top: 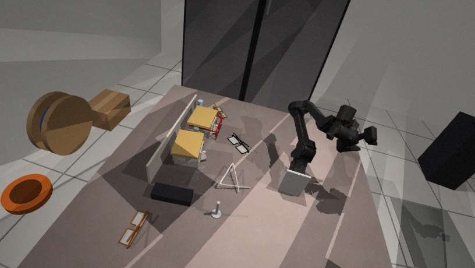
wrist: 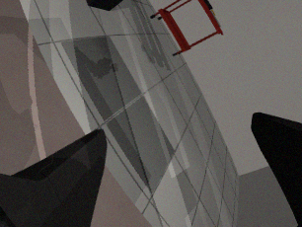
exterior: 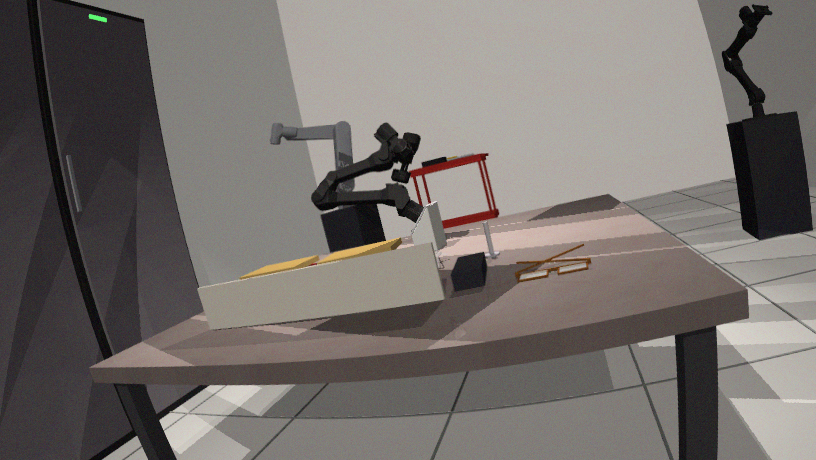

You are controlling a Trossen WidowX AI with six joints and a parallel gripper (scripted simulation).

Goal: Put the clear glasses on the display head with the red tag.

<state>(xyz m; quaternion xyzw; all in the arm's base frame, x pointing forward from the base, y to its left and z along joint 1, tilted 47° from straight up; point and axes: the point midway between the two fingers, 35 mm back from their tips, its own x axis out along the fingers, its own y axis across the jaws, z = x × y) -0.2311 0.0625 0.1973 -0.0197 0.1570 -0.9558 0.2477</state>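
Jaws wide and empty, yet to descend squarely over the thin clear-framed glasses [top: 233,179] on the desk [top: 266,233].

The clear glasses [top: 231,179] lie on my table [top: 252,233], temples unfolded, pale frame forming a triangle near the middle. The red-tagged display head [top: 203,120], topped in yellow, stands upright by the white backboard [top: 169,136], well apart from them.
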